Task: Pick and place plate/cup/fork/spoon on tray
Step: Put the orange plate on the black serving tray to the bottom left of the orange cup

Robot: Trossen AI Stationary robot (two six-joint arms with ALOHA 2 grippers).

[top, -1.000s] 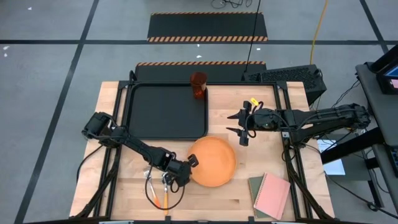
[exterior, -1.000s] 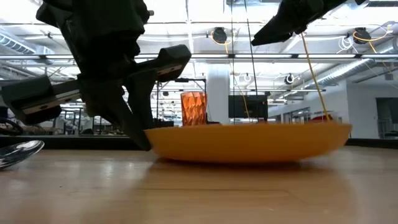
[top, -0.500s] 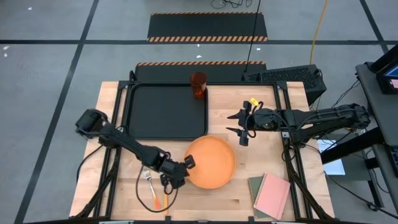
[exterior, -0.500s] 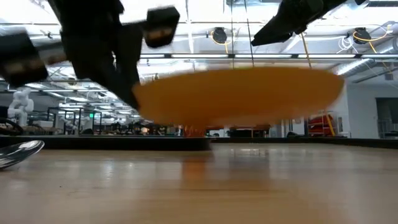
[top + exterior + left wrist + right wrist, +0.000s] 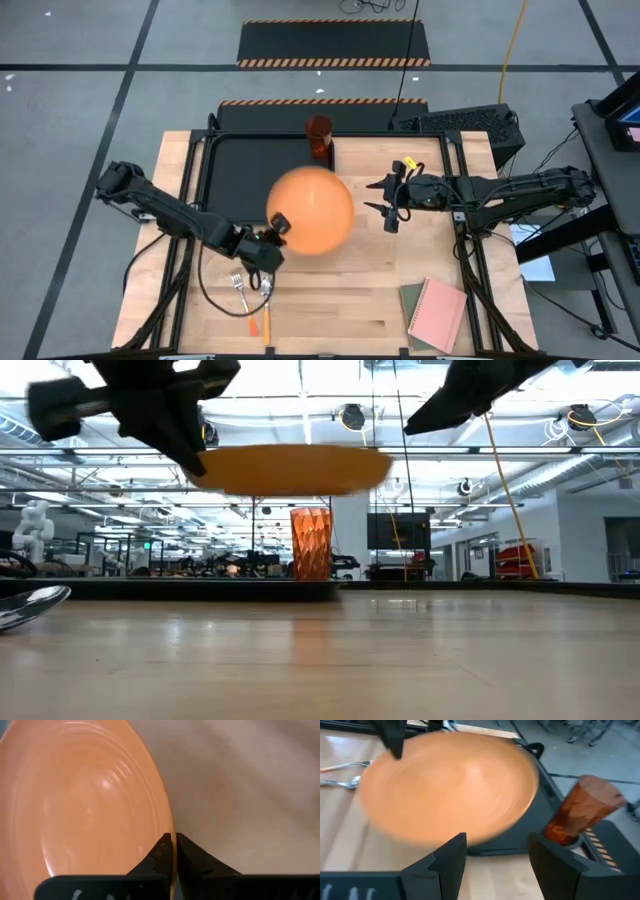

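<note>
We see the plate (image 5: 310, 209) held clear of the table by the left gripper (image 5: 277, 225) pinching its rim at 8 o'clock; it hangs over the tray's (image 5: 232, 165) 5 o'clock corner, with open air beneath it. The tray floor lies bare except the cup (image 5: 319, 136) standing at its 1 o'clock corner. The right gripper (image 5: 388, 203), fingers apart, hovers near the plate's 3 o'clock side. The fork (image 5: 240, 291) and spoon (image 5: 265, 297) lie at 6 o'clock; a pink notebook (image 5: 437, 313) sits well apart at 4 o'clock.
</note>
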